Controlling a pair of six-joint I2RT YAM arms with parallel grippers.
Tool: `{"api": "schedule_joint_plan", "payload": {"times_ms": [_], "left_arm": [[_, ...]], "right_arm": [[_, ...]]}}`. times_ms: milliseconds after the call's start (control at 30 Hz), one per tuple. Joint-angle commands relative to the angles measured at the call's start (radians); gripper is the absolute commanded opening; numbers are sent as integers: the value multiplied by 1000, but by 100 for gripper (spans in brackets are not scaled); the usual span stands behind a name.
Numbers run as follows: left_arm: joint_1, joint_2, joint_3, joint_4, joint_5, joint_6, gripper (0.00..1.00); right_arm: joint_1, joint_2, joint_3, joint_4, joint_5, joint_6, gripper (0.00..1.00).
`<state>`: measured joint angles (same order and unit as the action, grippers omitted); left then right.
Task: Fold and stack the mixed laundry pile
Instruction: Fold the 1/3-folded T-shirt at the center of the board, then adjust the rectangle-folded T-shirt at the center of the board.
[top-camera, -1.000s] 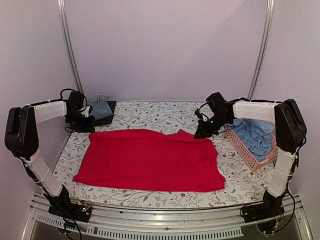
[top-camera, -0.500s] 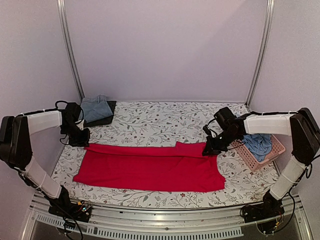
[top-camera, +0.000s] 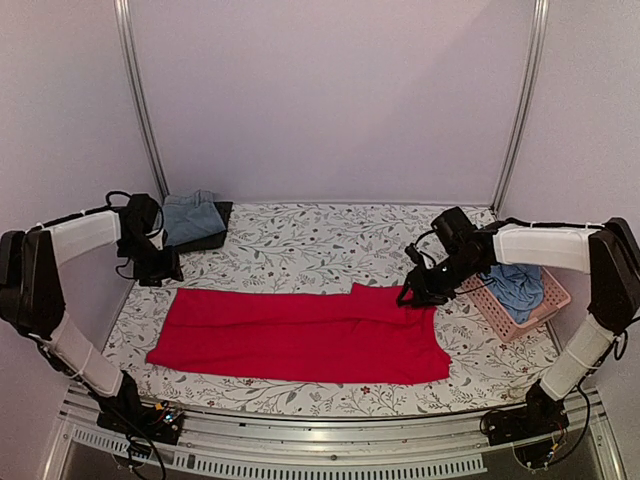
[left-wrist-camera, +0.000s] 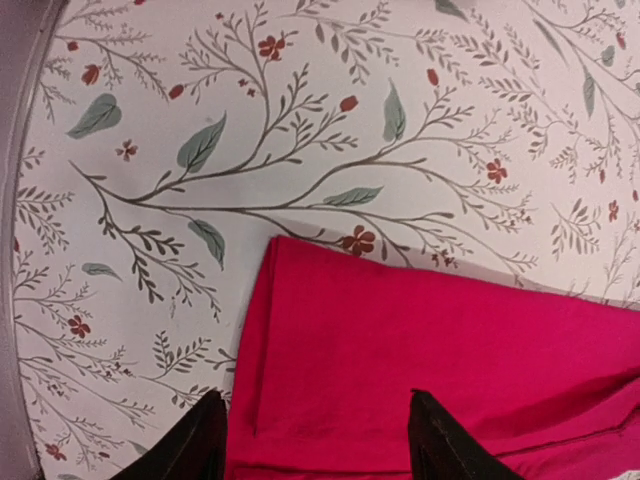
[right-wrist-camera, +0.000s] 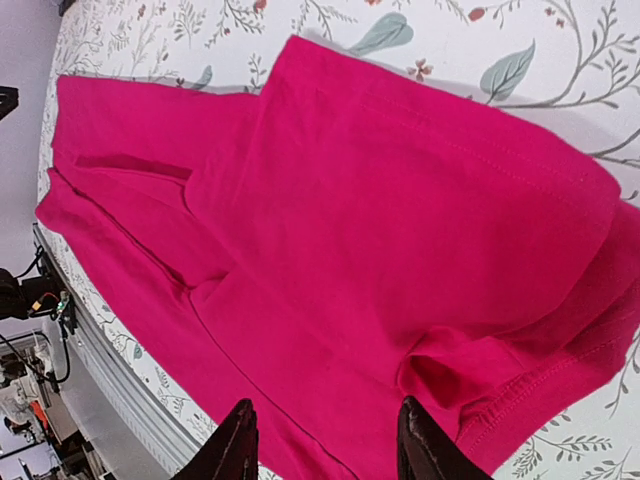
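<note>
The red garment (top-camera: 300, 335) from the mixed laundry pile lies flat on the table as a wide band, its far edge folded over toward the front. My left gripper (top-camera: 160, 270) hovers over its far left corner, open, with red cloth (left-wrist-camera: 420, 350) below the spread fingers (left-wrist-camera: 315, 400) and nothing held. Over the far right corner my right gripper (top-camera: 412, 292) is open too, its fingers (right-wrist-camera: 328, 405) apart above the rumpled red cloth (right-wrist-camera: 350, 220). The light blue shirt (top-camera: 515, 285) sits bunched in the basket.
A pink slatted basket (top-camera: 520, 325) stands at the right edge, beside the right arm. A folded blue-grey garment (top-camera: 192, 218) rests on a dark pad at the back left corner. The floral tablecloth (top-camera: 300, 235) covers the table.
Both grippers carried the red garment's far edge forward, folding it over, then opened and let go. The cloth now lies flatter and narrower.
</note>
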<state>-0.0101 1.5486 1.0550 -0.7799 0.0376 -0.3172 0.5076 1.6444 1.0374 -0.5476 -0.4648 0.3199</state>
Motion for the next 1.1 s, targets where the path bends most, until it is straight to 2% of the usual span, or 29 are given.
{"api": "schedule_joint_plan", "payload": {"times_ms": [0,167,300,367,500,633,833,1067], "left_arm": [[-4,15,60,33,160,42,61],[-69,76,99,93,268,65,60],[-144,142,168,92,256,75,60],[-168,167,187,86,245,71,60],[-209,197,198,103,255,65,60],[-289,254,249,177,392,80,62],[-451,479,540,244,490,32,57],[-579,773,844,229,511,-5,50]], "right_arm": [[-63,-43,52,-9,-25,-13,47],[-66,102,155,-23,-36,-41,47],[-65,206,209,-36,-8,-44,48],[-65,238,220,-46,14,-42,52],[-66,266,222,-58,70,-40,60],[-69,235,219,-56,73,-34,60],[-146,124,181,-46,78,-4,60],[-169,152,162,-7,41,-10,56]]}}
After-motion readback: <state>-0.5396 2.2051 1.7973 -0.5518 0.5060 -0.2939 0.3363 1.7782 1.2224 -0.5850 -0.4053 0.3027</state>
